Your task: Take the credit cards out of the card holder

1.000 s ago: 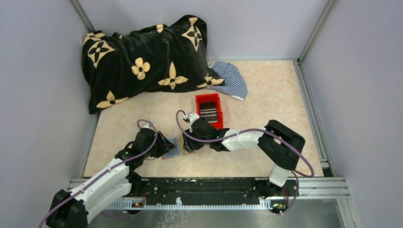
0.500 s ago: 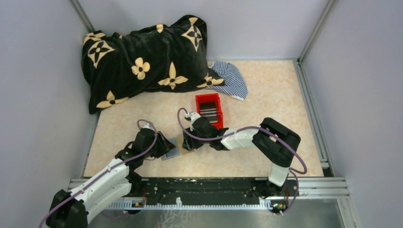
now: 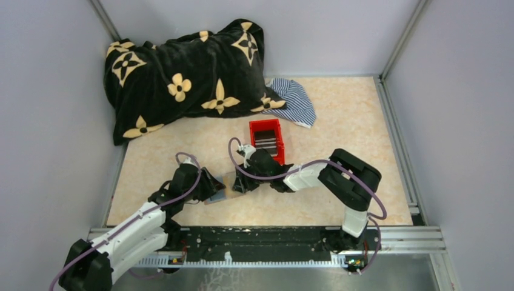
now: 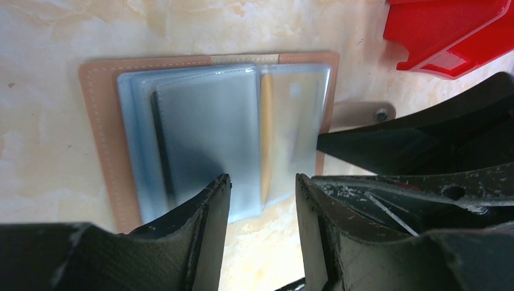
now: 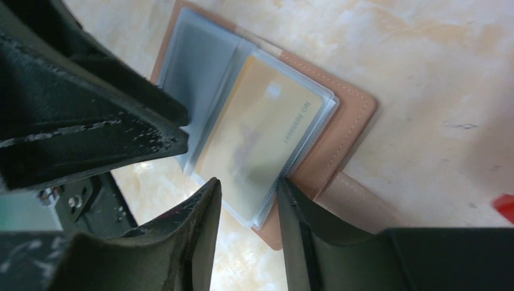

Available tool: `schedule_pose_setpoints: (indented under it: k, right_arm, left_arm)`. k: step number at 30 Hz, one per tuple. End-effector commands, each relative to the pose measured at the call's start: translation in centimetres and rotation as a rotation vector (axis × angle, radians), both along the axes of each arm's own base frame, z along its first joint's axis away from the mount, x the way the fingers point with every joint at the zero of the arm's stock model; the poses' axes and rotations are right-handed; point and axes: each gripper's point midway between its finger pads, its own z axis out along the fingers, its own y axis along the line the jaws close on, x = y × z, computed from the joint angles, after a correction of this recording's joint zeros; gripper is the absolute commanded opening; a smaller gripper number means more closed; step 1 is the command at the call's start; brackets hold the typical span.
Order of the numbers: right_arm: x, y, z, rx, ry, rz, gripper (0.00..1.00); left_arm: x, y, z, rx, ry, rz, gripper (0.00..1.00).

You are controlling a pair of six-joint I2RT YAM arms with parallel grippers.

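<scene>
The brown card holder (image 3: 219,193) lies open and flat on the table between my two grippers. Its clear sleeves show in the left wrist view, inside the brown border (image 4: 97,133). A dark card (image 4: 159,145) sits in the left sleeves. An orange-tan card (image 5: 260,133) fills the right sleeve. My left gripper (image 4: 262,182) is open, with its tips at the near edge of the sleeves and nothing between them. My right gripper (image 5: 248,185) is open and straddles the corner of the sleeve that holds the orange-tan card. A gap shows on both sides of that corner.
A red bin (image 3: 265,123) holding dark flat cards stands just behind the right gripper. A black flowered blanket (image 3: 188,73) and a striped cloth (image 3: 294,100) lie at the back. Side walls close in the table.
My right gripper has shifted slightly right and its jaws have narrowed. The left arm has hardly moved.
</scene>
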Motion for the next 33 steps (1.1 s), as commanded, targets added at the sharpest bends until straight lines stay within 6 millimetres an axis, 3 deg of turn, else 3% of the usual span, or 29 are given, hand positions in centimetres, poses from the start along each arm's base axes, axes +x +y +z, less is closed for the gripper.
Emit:
schedule_pose_setpoints:
  k: [1, 14, 33]
  right_arm:
    - [-2.8, 2.1, 1.5, 0.146, 0.065, 0.13, 0.37]
    - [-3.6, 4.3, 4.1, 0.294, 0.087, 0.212, 0.15]
    - [-1.6, 7.0, 6.9, 0.374, 0.033, 0.199, 0.15]
  left_arm:
    - [-2.2, 1.3, -3.1, 0.065, 0.1, -0.004, 0.51]
    - [-2.4, 1.5, -3.3, 0.063, 0.095, -0.001, 0.51]
    - [-2.2, 1.0, -2.6, 0.042, 0.064, -0.022, 0.49]
